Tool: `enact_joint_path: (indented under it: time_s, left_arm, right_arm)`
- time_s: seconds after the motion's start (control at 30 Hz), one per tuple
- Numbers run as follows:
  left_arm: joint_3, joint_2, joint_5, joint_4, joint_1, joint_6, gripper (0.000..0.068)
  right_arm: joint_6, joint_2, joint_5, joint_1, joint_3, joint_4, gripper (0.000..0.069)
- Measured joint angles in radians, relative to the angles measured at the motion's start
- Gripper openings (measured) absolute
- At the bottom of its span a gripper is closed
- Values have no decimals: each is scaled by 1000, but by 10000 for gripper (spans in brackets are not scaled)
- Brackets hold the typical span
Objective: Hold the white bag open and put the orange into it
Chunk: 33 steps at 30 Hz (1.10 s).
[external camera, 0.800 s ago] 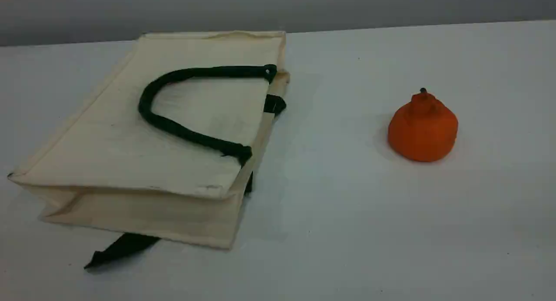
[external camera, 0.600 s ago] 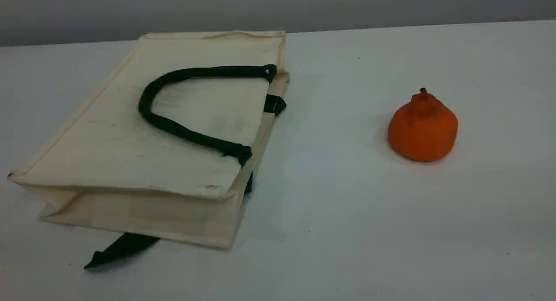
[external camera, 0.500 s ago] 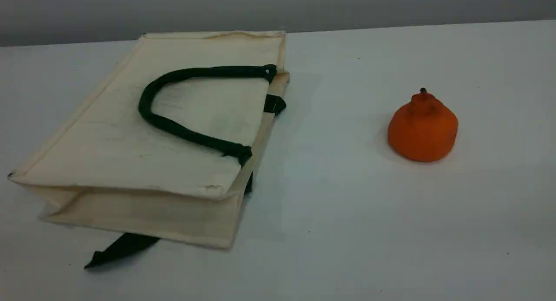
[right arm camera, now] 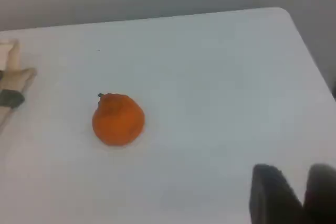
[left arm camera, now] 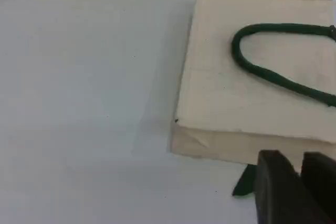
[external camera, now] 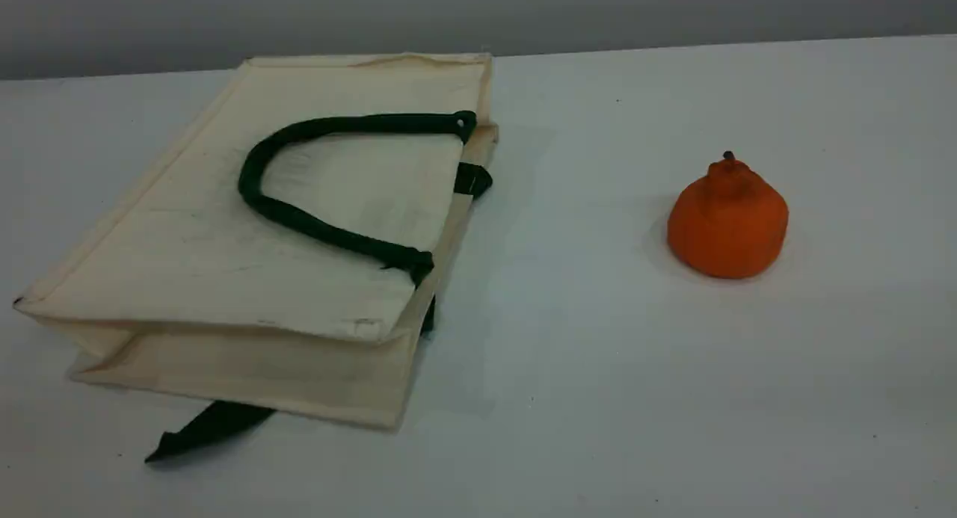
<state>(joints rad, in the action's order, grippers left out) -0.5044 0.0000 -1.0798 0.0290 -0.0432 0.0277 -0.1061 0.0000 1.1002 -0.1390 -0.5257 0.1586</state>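
The white bag (external camera: 187, 264) lies flat on its side at the table's left, mouth toward the right, with a dark green rope handle (external camera: 299, 219) curled on its top face. To the right the orange (external camera: 727, 219) stands alone, stem up. Neither arm shows in the scene view. The left wrist view has the bag (left arm camera: 236, 93) ahead and my left gripper (left arm camera: 300, 174) near its corner, fingers a narrow gap apart, holding nothing. In the right wrist view the orange (right arm camera: 118, 119) sits well to the left of my right gripper (right arm camera: 300, 187), whose fingers are slightly apart and hold nothing.
A green fabric tab (external camera: 202, 428) sticks out from under the bag's near edge. The white table (external camera: 598, 398) ends at a far edge below a grey wall, and its right corner (right arm camera: 283, 11) shows in the right wrist view.
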Motion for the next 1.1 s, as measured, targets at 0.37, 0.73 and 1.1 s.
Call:
enact_joint_path:
  time_s: [0.37,0.73,1.1]
  left_arm:
    - [0,0,0,0,0,0,118]
    - [0,0,0,0,0,0,118]
    - [0,0,0,0,0,3,118]
  right_arm:
    - [0,0,0,0,0,0,163]
    - [0,0,-10,0,0,1,164]
    - [0,0,-40,19,0,65,183]
